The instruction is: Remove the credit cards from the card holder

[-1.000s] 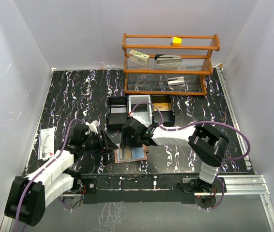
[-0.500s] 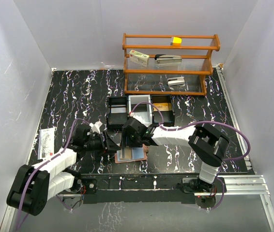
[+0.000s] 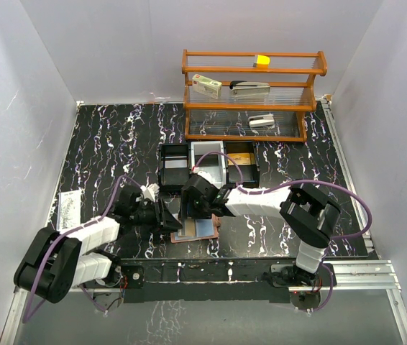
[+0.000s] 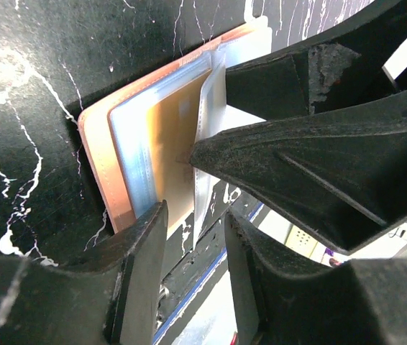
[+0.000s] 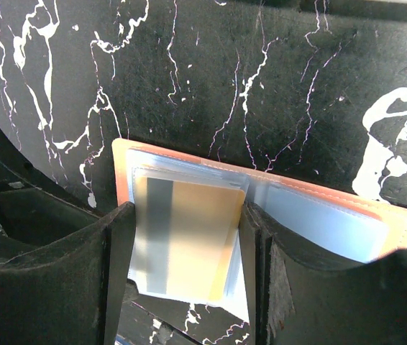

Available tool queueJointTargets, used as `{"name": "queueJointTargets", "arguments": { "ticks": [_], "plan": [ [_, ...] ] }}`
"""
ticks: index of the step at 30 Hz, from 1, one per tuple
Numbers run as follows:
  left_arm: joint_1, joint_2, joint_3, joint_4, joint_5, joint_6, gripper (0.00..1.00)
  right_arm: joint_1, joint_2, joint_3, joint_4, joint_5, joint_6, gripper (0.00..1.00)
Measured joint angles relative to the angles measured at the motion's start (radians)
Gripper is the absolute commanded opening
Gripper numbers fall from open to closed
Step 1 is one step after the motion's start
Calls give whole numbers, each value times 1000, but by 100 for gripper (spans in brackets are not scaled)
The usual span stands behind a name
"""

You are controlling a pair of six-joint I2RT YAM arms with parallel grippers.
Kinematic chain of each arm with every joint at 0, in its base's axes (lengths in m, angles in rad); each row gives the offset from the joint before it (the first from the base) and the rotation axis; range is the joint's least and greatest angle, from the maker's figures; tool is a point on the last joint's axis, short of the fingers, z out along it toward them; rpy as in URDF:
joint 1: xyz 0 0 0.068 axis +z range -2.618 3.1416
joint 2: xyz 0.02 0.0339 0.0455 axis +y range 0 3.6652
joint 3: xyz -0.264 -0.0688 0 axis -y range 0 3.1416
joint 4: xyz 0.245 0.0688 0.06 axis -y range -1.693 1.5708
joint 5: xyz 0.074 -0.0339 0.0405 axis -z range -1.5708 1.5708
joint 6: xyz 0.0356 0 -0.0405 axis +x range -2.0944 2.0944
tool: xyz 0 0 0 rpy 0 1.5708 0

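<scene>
— So, how far along?
— Early, by the look. Left pincer (image 4: pixel 195 213) first: jaws a narrow gap apart, not clamped. Between the tips, the edge of the yellow-orange card (image 4: pixel 176 136) and of a clear sleeve (image 4: pixel 214 100).
— Gripped, then?
— Not visibly. Perhaps touching on one side; no pinch on show.
— And the right pincer (image 5: pixel 189 208)?
— Spread wide, one finger on each side of that same card, tips down on the open card holder (image 5: pixel 398 224). Pinching across the card or only pinning the holder flat: cannot tell.
— Card out of its pocket?
— Hard to say how far. Lying in the gap between the right fingers, one end toward the left pincer. Judged as not yet freed.
— Other cards?
— A pale blue layer (image 4: pixel 135 147) just beyond the yellow-orange one from the left pincer, card or sleeve unclear. No blue card made out.
— Holder itself?
— Open flat on the black marbled table (image 4: pixel 24 86), directly under both pincers, with its salmon border showing on the side away from the left fingertips.
— Further out?
— Black tray (image 3: pixel 173 172) just past the right pincer, away from the arm bases. Something pale in its middle compartment, too small to name.
— Left to do?
— Probably nearly everything: close on the card, draw it clear, then the rest.
</scene>
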Motion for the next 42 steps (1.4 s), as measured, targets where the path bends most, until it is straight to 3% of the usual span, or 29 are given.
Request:
{"name": "queueJointTargets", "arguments": {
  "ticks": [11, 20, 26, 32, 42],
  "plan": [
    [-44, 54, 10, 72, -12, -18, 28, -3, 0, 0, 1, -12, -2, 49],
    [-58, 103, 40, 74, -16, -15, 30, -20, -19, 0, -13, -38, -7, 67],
    [-76, 124, 64, 69, -18, -12, 32, -40, -83, 0, -25, -40, -9, 71],
    [-101, 127, 95, 65, -28, -13, 38, -54, -147, -13, -42, -22, -8, 71],
    [-204, 190, 195, 39, -96, -28, 56, -91, -299, -129, -51, 25, 10, 70]
  ]
}}
